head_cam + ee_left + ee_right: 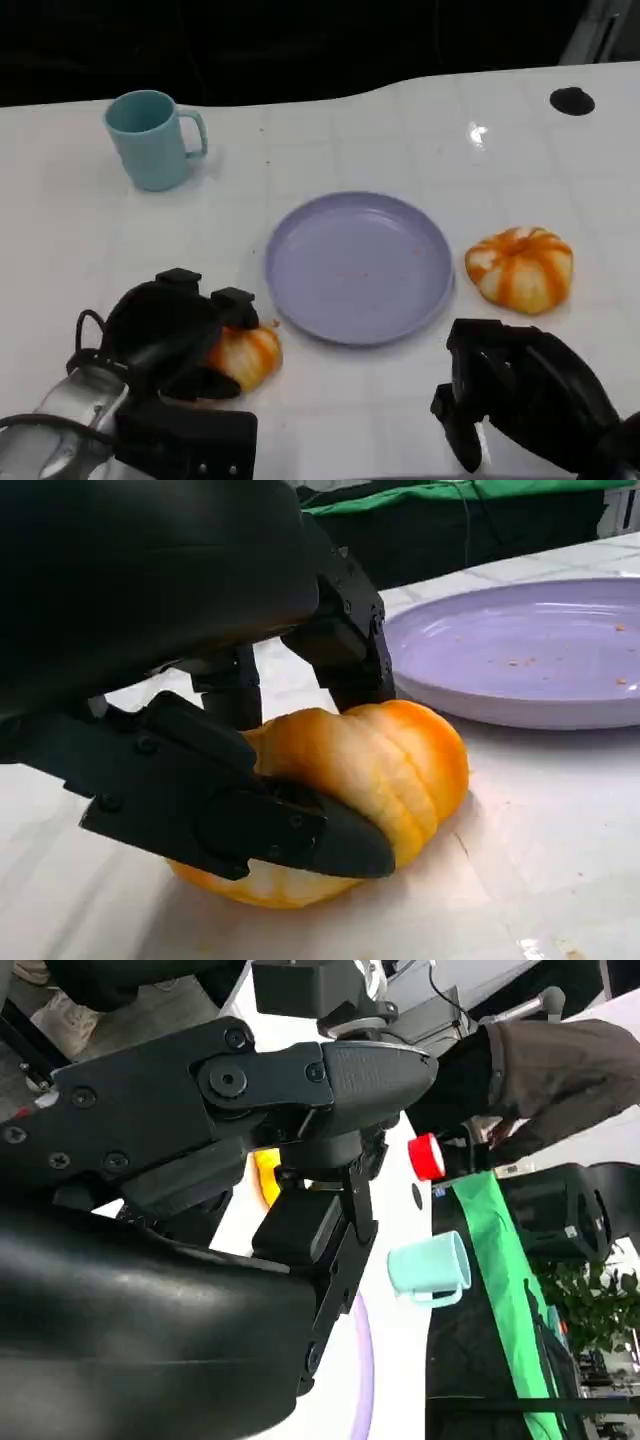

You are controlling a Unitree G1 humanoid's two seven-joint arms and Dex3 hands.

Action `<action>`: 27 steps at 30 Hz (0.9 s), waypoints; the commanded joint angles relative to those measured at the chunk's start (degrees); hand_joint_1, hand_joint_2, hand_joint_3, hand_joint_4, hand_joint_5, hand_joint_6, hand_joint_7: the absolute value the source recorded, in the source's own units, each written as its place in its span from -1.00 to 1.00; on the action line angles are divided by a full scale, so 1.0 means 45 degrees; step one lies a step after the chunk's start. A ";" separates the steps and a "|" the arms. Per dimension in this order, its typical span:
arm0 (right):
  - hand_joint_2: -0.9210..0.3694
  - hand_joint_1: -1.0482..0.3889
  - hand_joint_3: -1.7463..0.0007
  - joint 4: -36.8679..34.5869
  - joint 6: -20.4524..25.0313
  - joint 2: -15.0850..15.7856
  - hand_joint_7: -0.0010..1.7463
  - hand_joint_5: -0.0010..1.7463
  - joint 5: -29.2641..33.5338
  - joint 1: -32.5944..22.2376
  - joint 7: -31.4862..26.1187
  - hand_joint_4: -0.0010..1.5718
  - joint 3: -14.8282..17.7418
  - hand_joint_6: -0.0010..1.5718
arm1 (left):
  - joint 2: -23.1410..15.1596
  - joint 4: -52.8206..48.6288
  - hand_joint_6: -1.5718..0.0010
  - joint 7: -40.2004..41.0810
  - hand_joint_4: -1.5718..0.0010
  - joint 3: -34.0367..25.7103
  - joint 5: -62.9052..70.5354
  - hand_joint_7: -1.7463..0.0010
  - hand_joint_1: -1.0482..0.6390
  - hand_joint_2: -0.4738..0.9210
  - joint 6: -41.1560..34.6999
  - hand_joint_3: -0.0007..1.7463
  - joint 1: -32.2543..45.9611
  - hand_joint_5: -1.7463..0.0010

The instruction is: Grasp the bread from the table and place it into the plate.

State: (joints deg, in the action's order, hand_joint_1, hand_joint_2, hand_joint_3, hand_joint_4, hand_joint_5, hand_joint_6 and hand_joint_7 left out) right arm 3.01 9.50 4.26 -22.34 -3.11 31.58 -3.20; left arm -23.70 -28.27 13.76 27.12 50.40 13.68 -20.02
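Gripping the near bread [380, 770]: left hand [175, 335] has fingers [270, 830] wrapped around it, loaf resting on the desk [400, 150] just beside the purple plate [360, 268], at its near-left rim. Second bread [520, 267] sits right of the plate. Right hand [520, 390] hovers low at near right, fingers curled, holding nothing. Teal mug [152, 138] far left.

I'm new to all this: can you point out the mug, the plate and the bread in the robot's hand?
mug [148, 145]: head view, its outer wall.
plate [300, 305]: head view, its near-left rim.
bread [385, 760]: left wrist view, its exposed top, held by the left hand.
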 commanded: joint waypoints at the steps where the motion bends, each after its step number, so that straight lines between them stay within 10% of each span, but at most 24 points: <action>1: -1.00 -0.82 0.60 0.0029 -0.0071 0.0167 0.69 0.84 -0.0074 -0.0020 0.0116 0.58 0.0110 0.34 | -0.0515 0.1159 0.01 -0.0289 0.00 -0.0399 -0.0199 -0.47 -0.05 0.96 -0.0321 -0.53 0.0453 -1.00; 6: -1.00 -0.82 0.60 0.0073 -0.0037 0.0124 0.69 0.84 -0.0124 -0.0068 0.0132 0.58 0.0115 0.35 | -0.0555 0.2530 0.16 -0.0581 -0.07 -0.1147 -0.0707 -0.98 -0.01 0.71 -0.0761 -0.12 0.0934 -1.00; 16: -1.00 -0.82 0.58 0.0258 0.0083 0.0111 0.70 0.85 -0.0006 -0.0157 -0.0019 0.58 -0.0004 0.35 | -0.0515 0.5221 0.16 -0.1539 -0.12 -0.1767 -0.0371 -0.98 0.00 0.52 -0.2302 0.10 0.1692 -1.00; 27: -1.00 -0.82 0.60 0.0111 0.0032 0.0048 0.71 0.84 0.0044 -0.0117 -0.0055 0.58 -0.0021 0.35 | 0.0356 0.3918 0.14 0.0049 -0.12 -0.2113 -0.1558 -1.00 0.05 0.32 -0.0054 0.26 0.0525 -1.00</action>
State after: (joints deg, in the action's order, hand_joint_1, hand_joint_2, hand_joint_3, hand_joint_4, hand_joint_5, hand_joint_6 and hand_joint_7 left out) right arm 3.48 9.94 4.23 -22.19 -3.41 31.62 -3.47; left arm -22.57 -8.18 11.89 18.37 44.79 11.39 -15.25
